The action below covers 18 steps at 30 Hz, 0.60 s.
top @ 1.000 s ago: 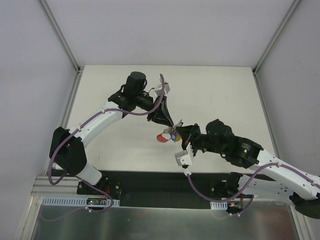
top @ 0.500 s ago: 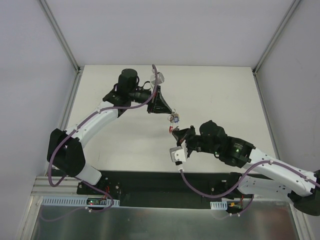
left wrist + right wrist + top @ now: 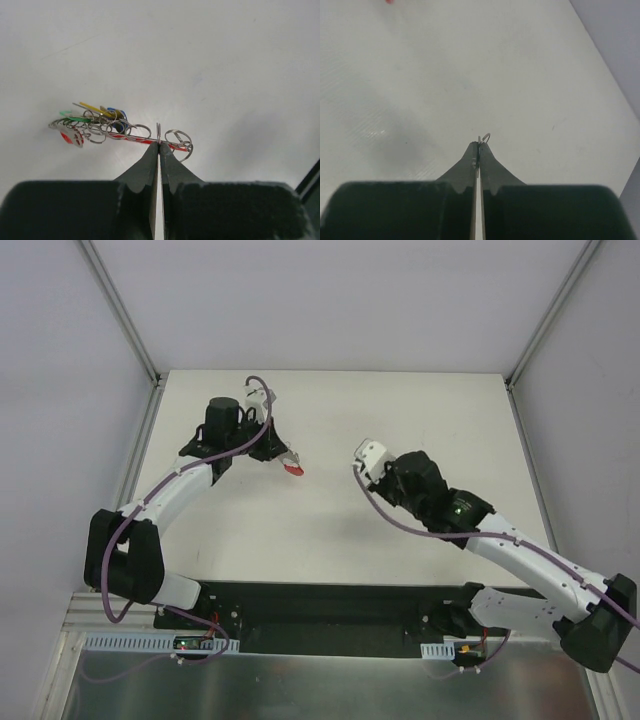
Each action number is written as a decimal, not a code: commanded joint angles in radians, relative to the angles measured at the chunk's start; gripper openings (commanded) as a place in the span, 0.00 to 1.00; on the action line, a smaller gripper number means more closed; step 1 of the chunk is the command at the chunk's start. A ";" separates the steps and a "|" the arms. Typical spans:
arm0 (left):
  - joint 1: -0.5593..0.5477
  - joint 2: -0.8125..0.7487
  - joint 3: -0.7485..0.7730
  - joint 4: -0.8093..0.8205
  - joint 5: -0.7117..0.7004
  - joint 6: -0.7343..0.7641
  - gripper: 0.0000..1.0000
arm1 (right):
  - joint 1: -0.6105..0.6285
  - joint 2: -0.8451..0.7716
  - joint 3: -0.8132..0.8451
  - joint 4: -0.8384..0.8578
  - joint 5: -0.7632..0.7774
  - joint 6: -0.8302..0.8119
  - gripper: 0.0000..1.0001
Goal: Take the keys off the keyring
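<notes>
In the left wrist view my left gripper (image 3: 159,145) is shut on a thin silvery ring of the keyring (image 3: 158,133). The keys (image 3: 92,122), with green, yellow, blue and red heads and several small rings, hang to its left well above the table. In the top view the left gripper (image 3: 283,458) sits at the back left, with a red key head (image 3: 295,469) at its tip. My right gripper (image 3: 479,145) is shut on a small silvery ring (image 3: 485,137), held apart from the bunch. Its fingers are hidden under the right wrist (image 3: 395,475) in the top view.
The white table (image 3: 440,410) is bounded by grey walls on the left, back and right. A black rail (image 3: 320,605) runs along the near edge by the arm bases. A red speck (image 3: 388,1) shows at the top edge of the right wrist view.
The two grippers, close together at the table's middle a second ago, have pulled apart. The left went back and left with the bunch. The right swung back and right with a small ring.
</notes>
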 commanded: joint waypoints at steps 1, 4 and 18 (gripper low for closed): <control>0.006 -0.035 0.002 -0.043 -0.213 0.011 0.00 | -0.177 -0.003 0.051 -0.037 0.115 0.385 0.01; 0.006 -0.055 -0.036 -0.066 -0.280 0.013 0.00 | -0.278 0.046 0.064 -0.133 0.039 0.465 0.01; 0.007 -0.067 -0.172 -0.057 -0.437 -0.054 0.00 | -0.586 0.419 0.183 -0.157 -0.106 0.569 0.01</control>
